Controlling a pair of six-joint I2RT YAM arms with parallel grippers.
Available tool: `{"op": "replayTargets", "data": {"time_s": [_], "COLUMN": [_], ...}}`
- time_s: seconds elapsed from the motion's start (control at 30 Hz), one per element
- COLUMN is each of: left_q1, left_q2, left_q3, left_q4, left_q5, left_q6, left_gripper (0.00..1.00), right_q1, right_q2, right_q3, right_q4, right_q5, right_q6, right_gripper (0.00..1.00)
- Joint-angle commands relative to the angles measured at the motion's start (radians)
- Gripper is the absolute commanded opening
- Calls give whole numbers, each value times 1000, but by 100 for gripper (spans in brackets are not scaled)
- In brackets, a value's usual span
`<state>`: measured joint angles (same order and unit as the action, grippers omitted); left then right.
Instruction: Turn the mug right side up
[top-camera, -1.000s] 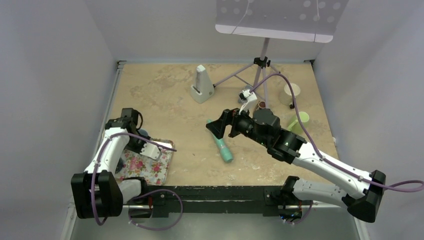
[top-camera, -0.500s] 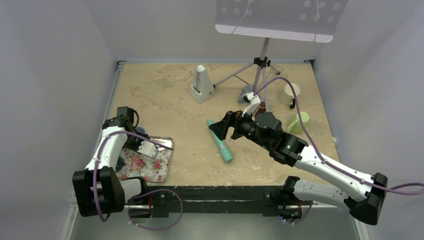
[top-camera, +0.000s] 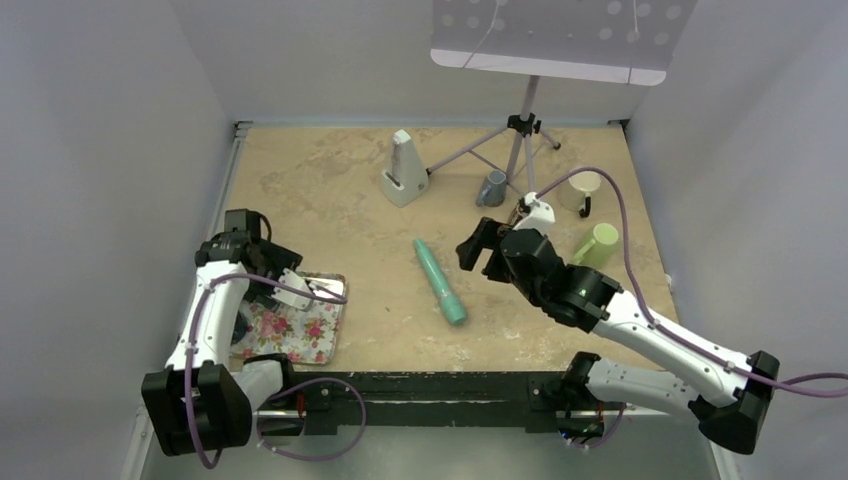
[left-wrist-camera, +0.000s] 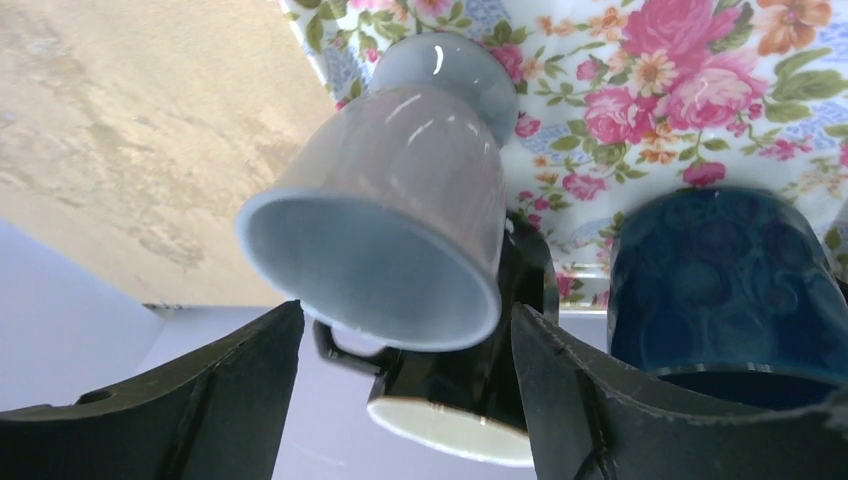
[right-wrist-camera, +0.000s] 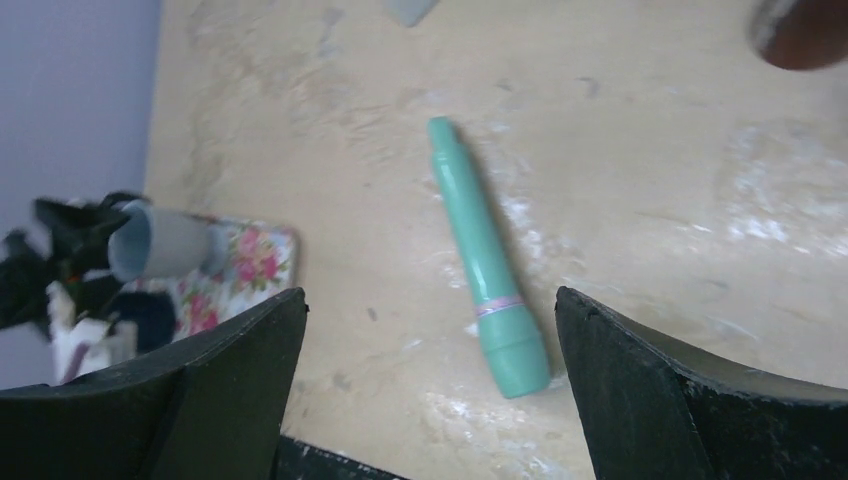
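A pale blue mug (left-wrist-camera: 400, 200) has its base toward the floral tray (left-wrist-camera: 700, 60) and its mouth toward my left wrist camera; it looks a little tilted. My left gripper (left-wrist-camera: 405, 310) is open, one finger on each side of the rim, a gap showing on both sides. From above, the left gripper (top-camera: 300, 290) hangs over the tray's far edge (top-camera: 300, 335) and hides the mug. The pale mug (right-wrist-camera: 160, 242) also shows small in the right wrist view. My right gripper (top-camera: 480, 250) is open and holds nothing, above the table right of a teal tube (top-camera: 440, 282).
A black mug (left-wrist-camera: 470, 390) and a dark blue mug (left-wrist-camera: 720, 280) stand beside the pale one. Far side: a grey cup (top-camera: 492, 188), a white mug (top-camera: 583, 190), a green mug, a metronome (top-camera: 403, 170) and a music stand's tripod (top-camera: 520, 125).
My left jaws have opened off the pale blue mug. The right arm has drawn back to the right, away from the teal tube, uncovering the grey cup.
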<state>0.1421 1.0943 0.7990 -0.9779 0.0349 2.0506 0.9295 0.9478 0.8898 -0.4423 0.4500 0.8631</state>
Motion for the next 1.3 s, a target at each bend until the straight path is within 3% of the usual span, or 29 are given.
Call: {"op": "replayTargets", "data": {"time_s": [0.0,0.07,0.2,0.4,0.5,0.6,0.8,0.9,1.0,1.07,1.2,1.27], "left_q1": [2,-4,-17,-22,-23,-23,-23,-23,-23,-23,-23,-23], "left_q2": [-52,-50,-30,7,-46,-124,-131,-132,-130,-126,-117,-116], "left_q3": [130,204,383,638,593,468,418,435,451,457,473,480], "left_q4": [-200,-286,-428,-578,-420,-186,-89,-99,-110,-108,-95,-98], "left_q5": [90,147,340,840,989,957,838,879,951,987,996,982], "left_q6": [92,5,-320,-1021,-1437,-1710,-1809,-1809,-1809,-1822,-1871,-1895], "left_gripper": [80,81,82,81,81,81,81,81,80,80,80,80], "right_q1": [-106,-203,-410,-722,-804,-850,-903,-914,-925,-926,-966,-966], "right_q2": [-86,-143,-172,-4,77,163,384,434,441,473,492,440], "right_q3": [-13,-72,-160,-205,-191,-181,-126,-117,-125,-114,-127,-141], "right_q4": [-200,-153,-95,68,117,199,221,191,215,203,214,222], "right_q5": [188,189,264,147,155,165,82,95,86,80,31,34], "right_q6": [187,170,153,24,3,-39,-24,20,43,60,73,68], "right_gripper": [99,99,98,95,93,89,84,83,74,56,10,0]}}
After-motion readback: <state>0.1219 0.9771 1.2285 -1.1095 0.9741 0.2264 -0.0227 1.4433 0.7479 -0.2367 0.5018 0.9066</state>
